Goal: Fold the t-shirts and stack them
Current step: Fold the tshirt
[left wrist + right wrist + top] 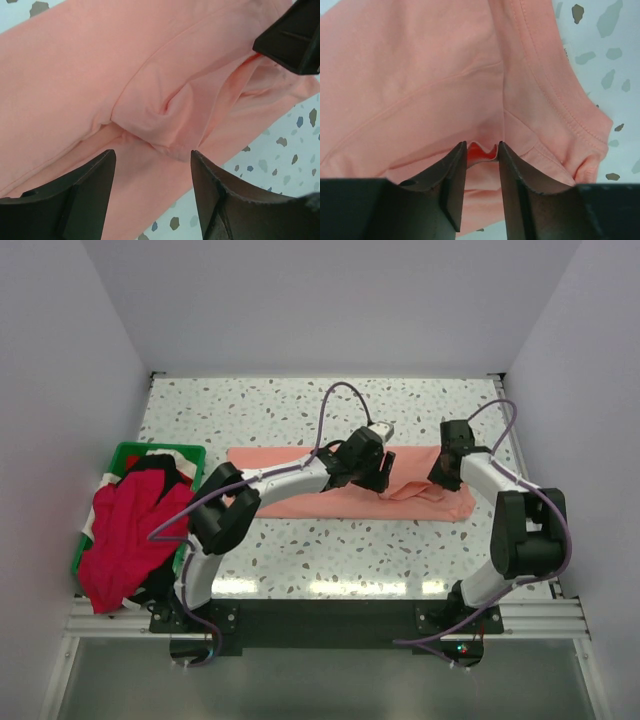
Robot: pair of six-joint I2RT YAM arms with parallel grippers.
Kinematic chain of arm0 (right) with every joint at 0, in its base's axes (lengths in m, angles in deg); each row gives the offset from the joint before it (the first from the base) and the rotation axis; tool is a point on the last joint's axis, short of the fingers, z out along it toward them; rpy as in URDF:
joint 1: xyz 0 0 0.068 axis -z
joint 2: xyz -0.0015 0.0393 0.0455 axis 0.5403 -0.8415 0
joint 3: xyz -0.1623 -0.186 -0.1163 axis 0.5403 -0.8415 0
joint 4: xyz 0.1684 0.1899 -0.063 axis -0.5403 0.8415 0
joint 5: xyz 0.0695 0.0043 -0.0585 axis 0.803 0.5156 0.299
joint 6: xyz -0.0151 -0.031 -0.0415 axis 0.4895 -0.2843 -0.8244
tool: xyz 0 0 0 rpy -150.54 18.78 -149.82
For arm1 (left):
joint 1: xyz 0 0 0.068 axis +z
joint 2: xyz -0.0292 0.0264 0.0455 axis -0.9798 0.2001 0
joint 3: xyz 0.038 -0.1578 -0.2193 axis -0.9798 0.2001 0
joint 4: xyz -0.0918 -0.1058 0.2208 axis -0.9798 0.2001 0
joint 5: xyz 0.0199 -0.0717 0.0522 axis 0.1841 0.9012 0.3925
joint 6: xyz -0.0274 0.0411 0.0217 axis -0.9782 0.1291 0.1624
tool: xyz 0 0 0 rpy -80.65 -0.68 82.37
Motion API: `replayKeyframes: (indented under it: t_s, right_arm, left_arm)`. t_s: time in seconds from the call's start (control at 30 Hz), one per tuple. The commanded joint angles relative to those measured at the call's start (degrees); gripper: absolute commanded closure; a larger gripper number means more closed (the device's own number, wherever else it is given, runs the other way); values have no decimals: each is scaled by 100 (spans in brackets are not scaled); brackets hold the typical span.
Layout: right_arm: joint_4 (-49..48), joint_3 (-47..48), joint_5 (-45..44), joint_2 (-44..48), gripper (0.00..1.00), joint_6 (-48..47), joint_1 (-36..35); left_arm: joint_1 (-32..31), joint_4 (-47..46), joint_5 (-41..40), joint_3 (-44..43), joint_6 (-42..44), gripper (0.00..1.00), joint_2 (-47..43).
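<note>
Left gripper (151, 156) is hovering wide open, holding nothing, over salmon-pink t-shirt (290, 502) | right gripper (481, 148) is closing on its fold | on speckled table (250, 405)

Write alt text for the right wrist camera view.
The right gripper's two dark fingers stand close together at the bottom edge, with a small raised fold of the salmon-pink t-shirt between their tips. The shirt fills most of the frame, its stitched hem running down the right; speckled table shows at upper right.
</note>
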Motion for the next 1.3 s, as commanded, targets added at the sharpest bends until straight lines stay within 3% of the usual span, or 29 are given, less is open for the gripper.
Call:
replayKeyframes:
  t_s: [0.0, 0.17, 0.4, 0.73, 1.27]
  right_arm:
    - [-164, -129, 118, 470, 67, -24, 10]
    - [-199, -349, 390, 856, 81, 37, 1]
    - [-208, -674, 795, 1349, 92, 90, -7]
    - [-85, -1035, 813, 1842, 95, 20, -7]
    - [-146, -1184, 690, 1833, 96, 2, -16]
  left_arm:
    - [-72, 21, -154, -430, 169, 35, 153]
    - [-142, 118, -215, -597, 169, 40, 400]
    - [-248, 162, -233, -492, 143, 44, 304]
    - [-292, -40, 22, -114, 125, 42, 128]
    - [-380, -410, 84, -26, 116, 44, 242]
